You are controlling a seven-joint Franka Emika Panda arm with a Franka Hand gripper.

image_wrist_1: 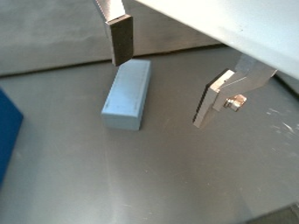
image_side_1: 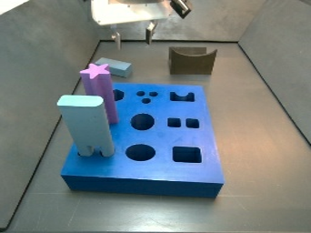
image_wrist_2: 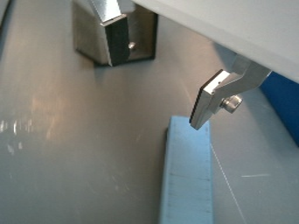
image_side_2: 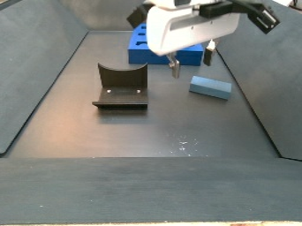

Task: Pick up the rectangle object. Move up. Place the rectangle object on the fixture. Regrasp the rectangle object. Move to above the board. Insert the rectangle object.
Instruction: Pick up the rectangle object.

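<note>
Rectangle object [image_wrist_1: 128, 94] lies flat on the grey tabletop [image_wrist_1: 176, 184], long face down, not held; also seen in a wrist view [image_wrist_2: 187, 179] and in a side view [image_side_2: 210, 87] just right of the fixture area, near the right wall. In the side view from behind the board it's mostly visible past the star post [image_side_1: 116, 66]. Claw [image_wrist_1: 163, 83] hovers above it, jaws wide apart, nothing between them. One finger [image_wrist_1: 121, 39] sits at the bar's far end, other finger [image_wrist_1: 216, 98] is off to the side of the bar, clear of it; neither pad touches. Claw in both side views [image_side_1: 133, 36] [image_side_2: 190, 60] is low over the tabletop, fingertips not straddling the bar's spot. Fixture [image_side_2: 122, 86] stands on the tabletop, apart from the bar, w/ notch up; also visible in a wrist view [image_wrist_2: 114, 39] and in a side view [image_side_1: 191, 60]. Board [image_side_1: 152, 136] is bright blue, holes of several shapes on top; purple star-topped post [image_side_1: 101, 91] and pale blue rounded block [image_side_1: 86, 126] stand upright in it at one edge. Board's far edge shows behind the claw [image_side_2: 144, 48].
</note>
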